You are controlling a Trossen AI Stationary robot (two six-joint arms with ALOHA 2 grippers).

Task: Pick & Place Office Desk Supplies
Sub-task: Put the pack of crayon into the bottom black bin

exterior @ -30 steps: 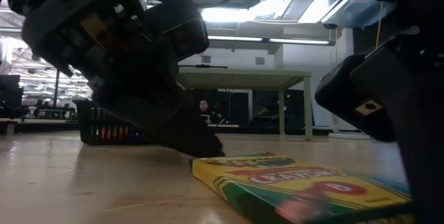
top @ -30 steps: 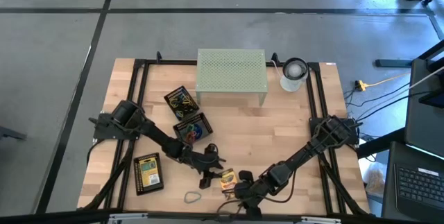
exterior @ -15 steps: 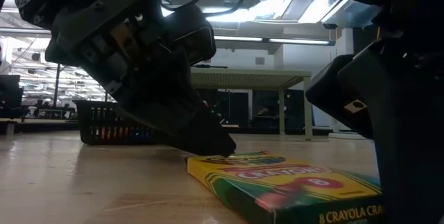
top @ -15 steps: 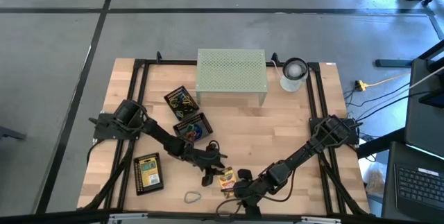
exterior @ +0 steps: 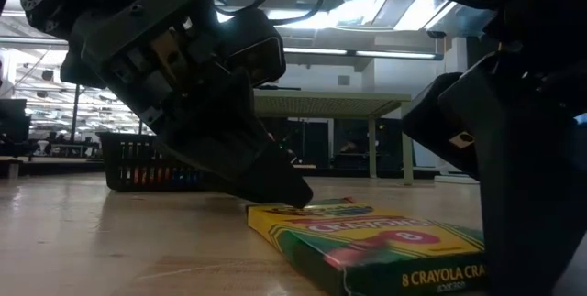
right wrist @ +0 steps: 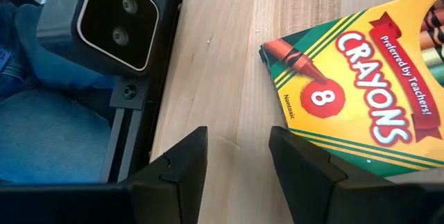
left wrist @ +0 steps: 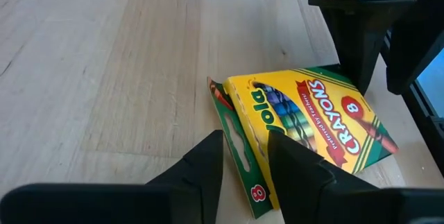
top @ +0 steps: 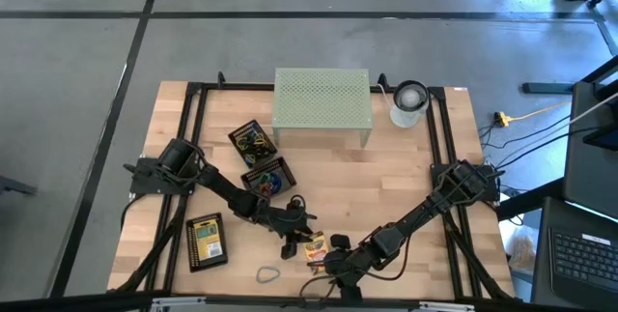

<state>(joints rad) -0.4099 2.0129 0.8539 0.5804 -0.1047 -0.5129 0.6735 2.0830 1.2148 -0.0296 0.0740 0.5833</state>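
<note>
A yellow-green crayon box (top: pixel 316 247) lies flat on the table near its near edge, between my two grippers; its flap end is open (left wrist: pixel 232 123). My left gripper (top: pixel 294 233) is open and tipped down over that end, its fingers astride the flap corner. My right gripper (top: pixel 336 254) is open at the box's other end (right wrist: pixel 291 78). A second crayon box (top: pixel 205 241) lies flat to the left. A pale grey rubber-band loop (top: pixel 267 274) lies by the near edge. My left gripper (left wrist: pixel 246 158) comes slanting down from the table's left onto the crayon box's flap end (left wrist: pixel 236 141), one finger on each side of that corner. In the low view a fingertip (exterior: pixel 292 191) meets the top of the end (exterior: pixel 275 210). The box lies flat. My right gripper (right wrist: pixel 236 158) stands at the box's numbered end (right wrist: pixel 305 123); whether a finger touches it I cannot tell.
Two black mesh trays (top: pixel 249 139) (top: pixel 268 179) with coloured loops sit left of centre. The pale green riser (top: pixel 322 107) and the white-grey cylinder (top: pixel 409 102) stand at the far side. A camera block (right wrist: pixel 104 16) sits just past the near edge.
My left gripper has closed partway over the crayon box's flap end. The box has slid and turned a little on the table, so its printed end face now shows in the low view.
</note>
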